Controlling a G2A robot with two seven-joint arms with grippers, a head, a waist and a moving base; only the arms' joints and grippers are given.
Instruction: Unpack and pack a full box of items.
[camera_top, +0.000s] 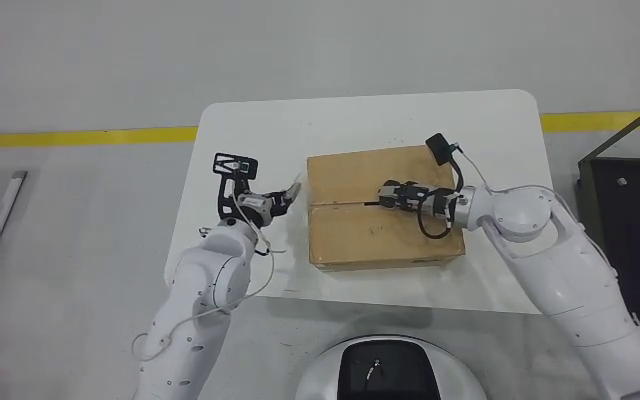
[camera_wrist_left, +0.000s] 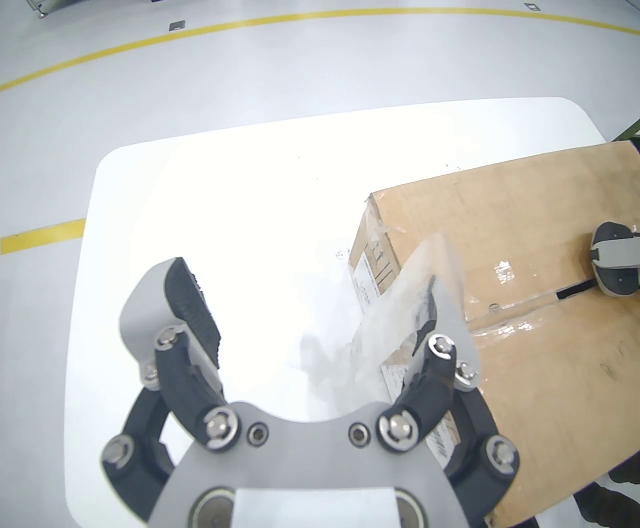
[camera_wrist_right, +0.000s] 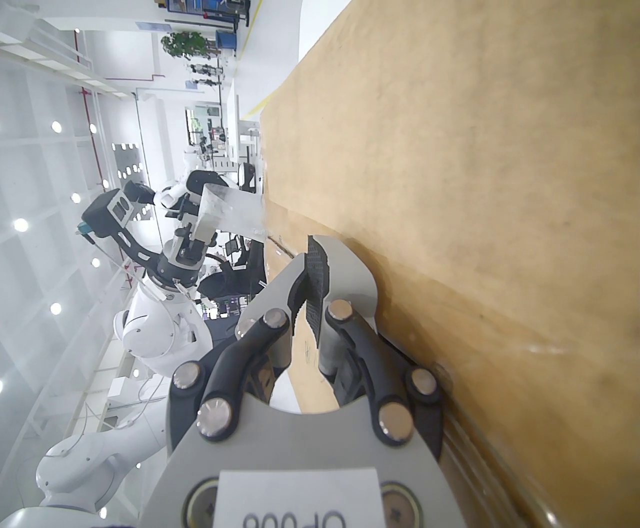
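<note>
A closed brown cardboard box (camera_top: 385, 235) lies on the white table (camera_top: 260, 130), its top flaps meeting at a middle seam (camera_wrist_left: 520, 312). My left gripper (camera_top: 275, 200) hovers just off the box's left end, open wide (camera_wrist_left: 315, 290). A strip of clear tape (camera_wrist_left: 400, 305) clings to one of its fingers and hangs toward the box corner. My right gripper (camera_top: 385, 195) rests on the box top at the seam, shut (camera_wrist_right: 310, 255), with nothing visible between its pads. The right wrist view catches the tape strip (camera_wrist_right: 225, 210) on the far gripper.
Bare table top (camera_wrist_left: 240, 210) stretches left of and behind the box. A yellow floor line (camera_top: 90, 137) runs behind the table. A dark frame (camera_top: 610, 190) stands off the table's right edge.
</note>
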